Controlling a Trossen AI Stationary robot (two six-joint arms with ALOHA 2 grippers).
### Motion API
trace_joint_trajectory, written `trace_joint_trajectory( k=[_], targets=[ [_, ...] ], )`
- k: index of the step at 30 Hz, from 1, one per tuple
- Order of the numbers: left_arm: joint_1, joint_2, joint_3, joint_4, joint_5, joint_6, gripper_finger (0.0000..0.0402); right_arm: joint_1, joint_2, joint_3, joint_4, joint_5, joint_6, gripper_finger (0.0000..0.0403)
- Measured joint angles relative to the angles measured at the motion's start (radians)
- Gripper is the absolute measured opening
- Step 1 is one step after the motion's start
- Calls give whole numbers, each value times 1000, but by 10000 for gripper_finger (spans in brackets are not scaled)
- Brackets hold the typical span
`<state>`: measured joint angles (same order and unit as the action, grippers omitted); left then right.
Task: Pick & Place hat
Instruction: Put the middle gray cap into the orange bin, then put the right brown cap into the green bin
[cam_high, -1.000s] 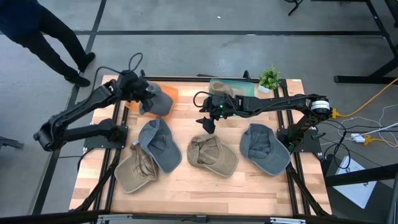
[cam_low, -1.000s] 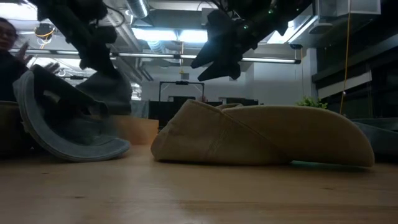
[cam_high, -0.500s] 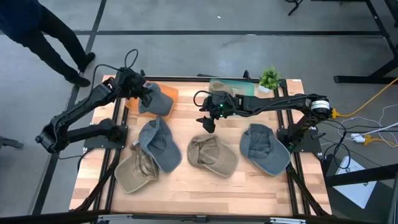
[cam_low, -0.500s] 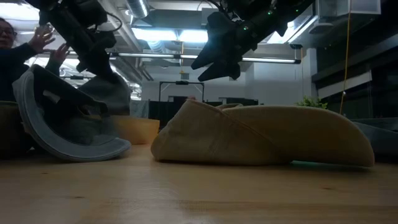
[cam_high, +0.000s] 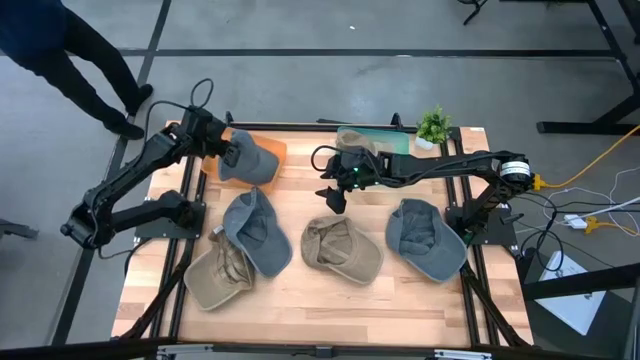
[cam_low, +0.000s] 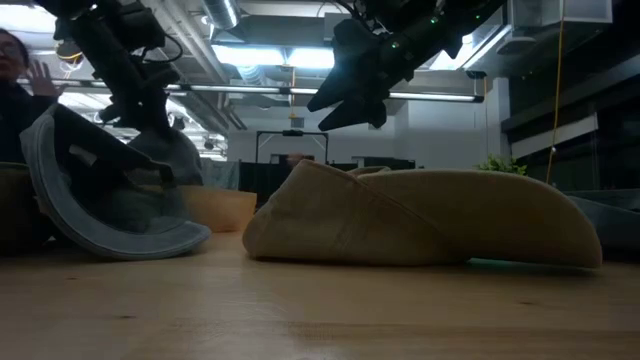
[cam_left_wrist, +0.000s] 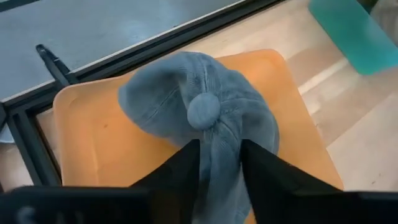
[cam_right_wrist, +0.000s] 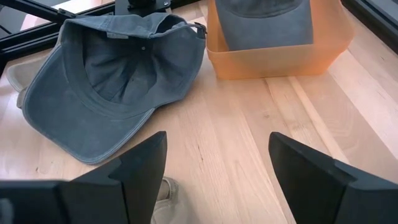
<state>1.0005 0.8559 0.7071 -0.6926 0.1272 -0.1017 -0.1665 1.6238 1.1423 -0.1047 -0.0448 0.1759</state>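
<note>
Releasing step: you look to be setting the grey hat (cam_left_wrist: 205, 124) into the orange tray (cam_left_wrist: 81, 124) at the far left corner of the table (cam_high: 330, 290).
Left fingers: your left gripper (cam_left_wrist: 219, 163) sits over the tray, its fingers (cam_left_wrist: 180, 165) astride a fold of the hat's crown; whether they pinch it or have just let go you cannot tell from here.
Hat position: crown up, button showing, resting in the tray, directly ahead of and between those fingers.
Long axis: the hat runs along the line the left fingers point, so a straight lift clears it.
Right fingers: your right gripper (cam_high: 334, 197) hangs above mid-table with its fingers spread wide, holding nothing.
Next candidates: the upturned grey cap (cam_right_wrist: 118, 74) lies just beside the tray; the tan cap (cam_high: 342, 250) lies just below the right gripper.
Nearer arm: right for the tan cap, left for the tray side.
</note>
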Motion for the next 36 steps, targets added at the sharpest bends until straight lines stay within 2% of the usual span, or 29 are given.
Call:
trace_joint_trajectory(
  k=[5, 9, 18, 21, 23, 29, 32, 36],
  targets=[
    [15, -17, 3, 18, -5, -24, 174, 0, 0, 0, 0, 0, 4, 279],
    [24, -40, 39, 22, -5, -32, 202, 0, 0, 0, 0, 0, 7, 279],
    [23, -114, 141, 23, -8, -50, 212, 0, 0, 0, -2, 0, 26, 279],
    [21, -141, 162, 30, 41, -119, 212, 0, 0, 0, -6, 0, 17, 279],
    [12, -159, 164, 47, 119, -170, 212, 0, 0, 0, -6, 0, 23, 279],
    [-89, -186, 164, 36, 355, -243, 212, 1, 0, 0, -6, -36, 26, 279],
    [-177, -195, 164, 28, 386, -267, 212, 5, 0, 0, -6, -38, 26, 279],
    [-309, -195, 164, 6, 366, -282, 212, 14, 0, 0, -6, -37, 23, 279]
  ],
)
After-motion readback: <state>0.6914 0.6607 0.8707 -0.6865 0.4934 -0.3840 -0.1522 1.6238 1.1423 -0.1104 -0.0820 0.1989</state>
